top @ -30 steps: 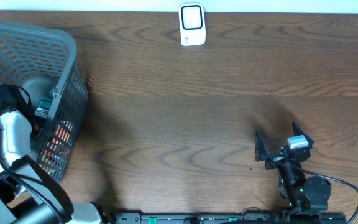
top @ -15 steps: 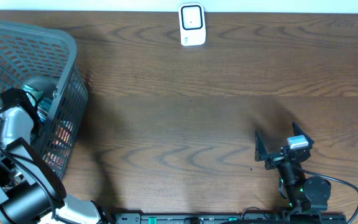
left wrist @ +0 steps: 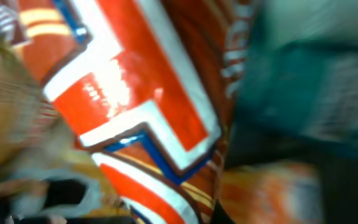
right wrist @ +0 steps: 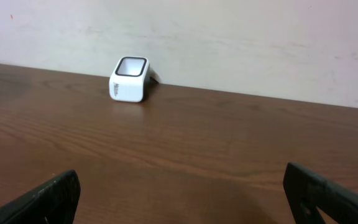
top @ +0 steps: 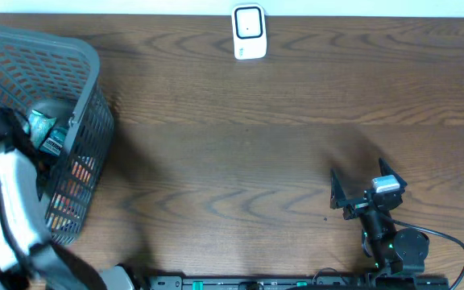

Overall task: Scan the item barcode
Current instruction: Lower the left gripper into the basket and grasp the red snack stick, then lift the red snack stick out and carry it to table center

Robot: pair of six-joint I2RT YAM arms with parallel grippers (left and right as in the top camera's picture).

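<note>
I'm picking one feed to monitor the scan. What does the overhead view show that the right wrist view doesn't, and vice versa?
Only overhead: the grey basket of packaged goods on the left side, with the left arm reaching in. Only right wrist: more than a strip of the pale wall behind the wooden table. Both: the white scanner, that table and the open right gripper.
</note>
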